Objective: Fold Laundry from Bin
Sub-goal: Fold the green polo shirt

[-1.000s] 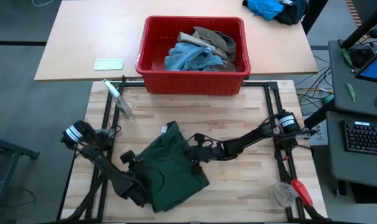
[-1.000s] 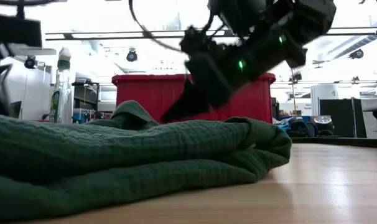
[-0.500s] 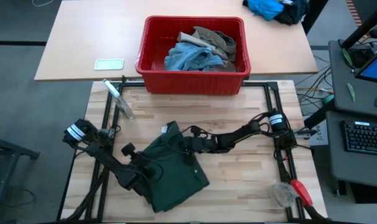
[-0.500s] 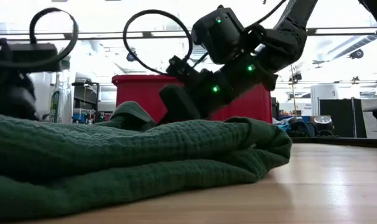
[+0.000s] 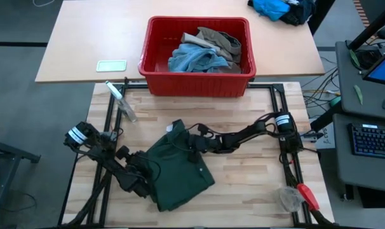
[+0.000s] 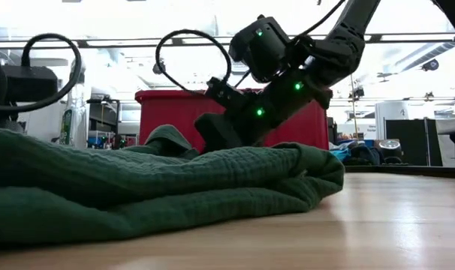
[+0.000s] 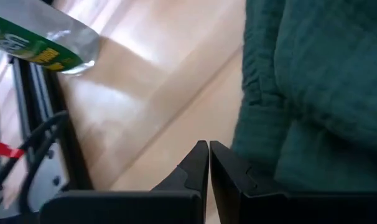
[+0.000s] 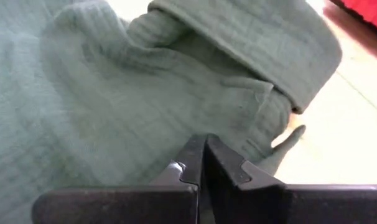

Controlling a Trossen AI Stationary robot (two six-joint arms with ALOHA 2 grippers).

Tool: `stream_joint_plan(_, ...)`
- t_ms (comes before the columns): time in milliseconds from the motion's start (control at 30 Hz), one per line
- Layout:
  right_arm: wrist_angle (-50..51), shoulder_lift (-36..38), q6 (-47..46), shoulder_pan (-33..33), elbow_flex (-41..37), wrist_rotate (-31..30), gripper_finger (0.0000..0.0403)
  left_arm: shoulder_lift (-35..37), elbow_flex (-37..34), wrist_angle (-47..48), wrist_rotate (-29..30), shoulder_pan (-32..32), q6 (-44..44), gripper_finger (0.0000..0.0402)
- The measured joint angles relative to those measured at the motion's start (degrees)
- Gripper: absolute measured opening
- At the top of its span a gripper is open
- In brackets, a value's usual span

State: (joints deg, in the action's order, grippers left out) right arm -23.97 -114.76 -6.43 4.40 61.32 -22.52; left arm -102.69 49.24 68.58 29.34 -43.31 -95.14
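Your right gripper point(image 5: 194, 145) is resting with its fingers pressed together and nothing between them, on the upper right part of the dark green shorts point(image 5: 176, 168), toward the worktop's point(image 5: 256, 184) middle. Your left gripper point(image 5: 145, 181) is lying low at the garment's left edge, about midway along the worktop's left side, its fingers likewise together and empty, as the left wrist view is showing against bare wood just beside the cloth.

The shorts are lying flat-ish on the worktop, partly folded, with a thick doubled edge facing the low camera. Their long axis is running diagonally, from the worktop's middle down toward its front edge. The red bin point(image 5: 155, 76) is standing on the farther table beyond the worktop's back edge, holding the light blue denim point(image 5: 192, 58) and the khaki piece point(image 5: 222, 39).

The relation that matters: the cloth is lying directly under and ahead of your right gripper, while it is lying to the right of your left gripper. Both are equally close, on opposite sides of the shorts, so you are probably placed for a smoothing press or a fresh pinch on either side.
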Motion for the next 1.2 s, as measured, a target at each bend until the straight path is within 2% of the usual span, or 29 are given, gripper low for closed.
stream_joint_plan(133,4.69,3.18,0.01,0.22,0.0,-0.02,0.0009,0.04,3.28,5.48,0.02,-0.02,-1.38,0.0)
stream_joint_plan(233,9.97,6.27,-0.23,0.77,-0.09,1.23,0.0009,0.31,6.23,5.81,0.12,-0.6,0.74,0.0)
stream_joint_plan(433,17.21,12.47,-0.06,3.08,-2.19,6.89,0.0009,1.55,11.33,-2.14,-0.17,-3.45,13.38,0.0)
stream_joint_plan(633,19.2,17.77,-1.87,6.22,-8.05,19.83,0.0009,3.15,11.85,-13.17,-0.83,-5.92,16.6,0.0)
stream_joint_plan(900,18.68,17.43,-12.14,11.25,-15.62,17.92,0.0009,0.76,9.55,-15.92,-1.46,-7.26,9.22,0.0)
stream_joint_plan(1033,14.06,15.8,-14.67,13.26,-17.11,17.76,0.0009,0.18,6.04,-20.75,-1.28,-7.26,6.97,0.0)
stream_joint_plan(1200,7.51,13.04,-13.99,14.88,-16.97,17.18,0.0009,0.31,1.98,-21.71,3.23,-6.18,5.5,0.0)
